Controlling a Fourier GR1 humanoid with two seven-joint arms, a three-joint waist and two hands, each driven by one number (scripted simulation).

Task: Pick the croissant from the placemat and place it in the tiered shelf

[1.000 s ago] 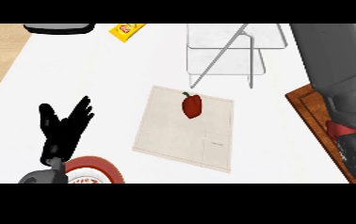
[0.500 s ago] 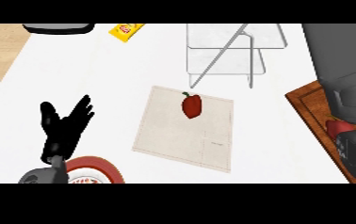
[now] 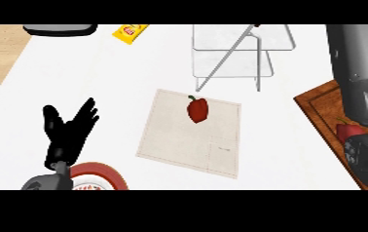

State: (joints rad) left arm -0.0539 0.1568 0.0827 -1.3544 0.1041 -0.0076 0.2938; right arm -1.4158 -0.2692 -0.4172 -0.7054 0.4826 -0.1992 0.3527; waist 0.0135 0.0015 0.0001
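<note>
Oddly, a red pepper (image 3: 197, 110), not a croissant, lies upright on the placemat (image 3: 188, 143), right of the empty left hand (image 3: 68, 133) with spread fingers (image 3: 84, 113).

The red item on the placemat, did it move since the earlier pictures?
No. The red item, which looks like a red pepper rather than a croissant, lies at the same spot on the placemat, near its far edge, below the tiered shelf.
</note>
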